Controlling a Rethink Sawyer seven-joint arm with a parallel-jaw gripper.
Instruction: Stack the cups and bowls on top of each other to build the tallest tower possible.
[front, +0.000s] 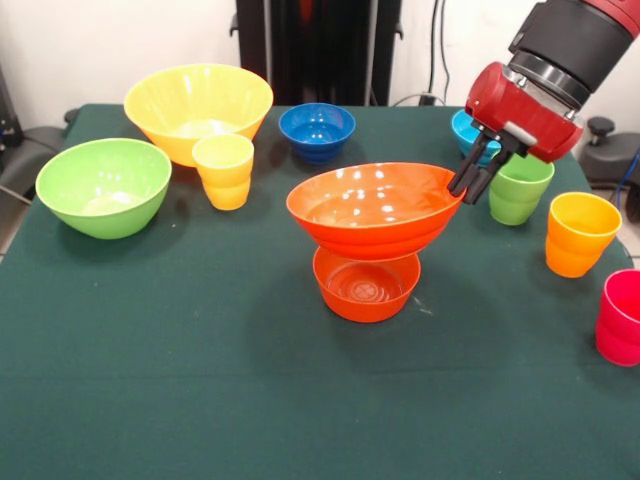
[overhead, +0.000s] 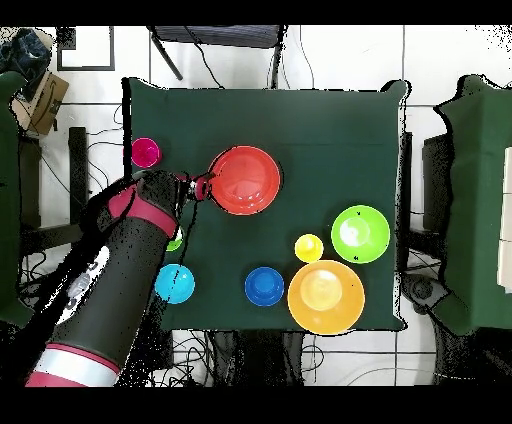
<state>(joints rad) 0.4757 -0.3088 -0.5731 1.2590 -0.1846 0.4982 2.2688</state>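
Note:
The large orange bowl (front: 370, 210) is held slightly tilted in the air above the small orange bowl (front: 365, 290) in the middle of the table; no tower stands yet. From above, the large bowl (overhead: 245, 180) hides the small one. My gripper (front: 462, 183) comes in from the upper right and its fingers pinch the large bowl's right rim; it also shows in the overhead view (overhead: 203, 187). The green cup (front: 518, 190), orange-yellow cup (front: 580, 232) and pink-red cup (front: 622, 318) stand at the right. The yellow cup (front: 224, 170) stands at the left.
The large yellow bowl (front: 198, 105) and large green bowl (front: 103, 185) sit at the far left. The dark blue bowl (front: 317, 130) is at the back centre. The light blue bowl (front: 465, 130) is partly hidden behind my gripper. The green cloth (front: 200, 380) covers the table.

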